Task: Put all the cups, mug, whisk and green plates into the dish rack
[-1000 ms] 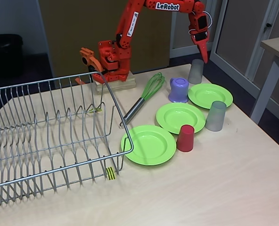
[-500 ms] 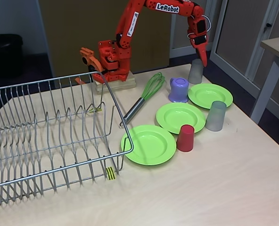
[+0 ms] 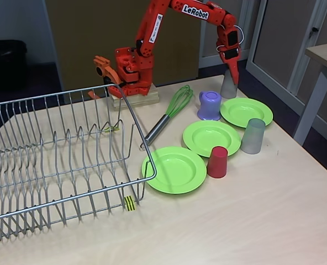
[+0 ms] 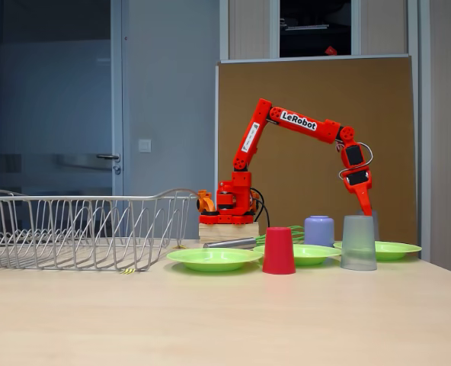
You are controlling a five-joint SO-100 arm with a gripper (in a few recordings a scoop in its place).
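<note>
- Cups: the far grey cup (image 3: 228, 86) stands upside down at the far right of the counter (image 3: 252, 221), and the gripper (image 3: 233, 74) points straight down at its top; whether the fingers touch or straddle it, or how wide they stand, I cannot tell.
- In the low fixed view the gripper (image 4: 365, 204) hangs behind the near grey cup (image 4: 358, 242), its tip hidden by that cup.
- Just left of the far grey cup sits the mug (image 3: 210, 105), upside down, handle to the left.
- Right of the mug lies the far plate (image 3: 246, 112), close beside the far grey cup.
- Near grey cup (image 3: 253, 136) stands upside down, just near of the far plate and right of the middle plate (image 3: 211, 137).
- Red cup (image 3: 217, 162) stands upside down between the middle plate and the near plate (image 3: 174, 169), at the edge of each.
- Whisk (image 3: 168, 114) lies on the counter left of the mug, green wires toward the far side, silver handle pointing near-left toward the rack (image 3: 58, 160).
- Rack fills the left of the counter, nothing in it; its striped tag (image 3: 130, 203) hangs at the near right corner, just left of the near plate.
- Orange arm's base (image 3: 131, 69) sits on a wooden block (image 3: 135, 99) at the far edge, behind the rack's far right corner.
- In the low view the red cup (image 4: 278, 250), mug (image 4: 319, 230) and plates line up right of the rack (image 4: 81, 229).
</note>
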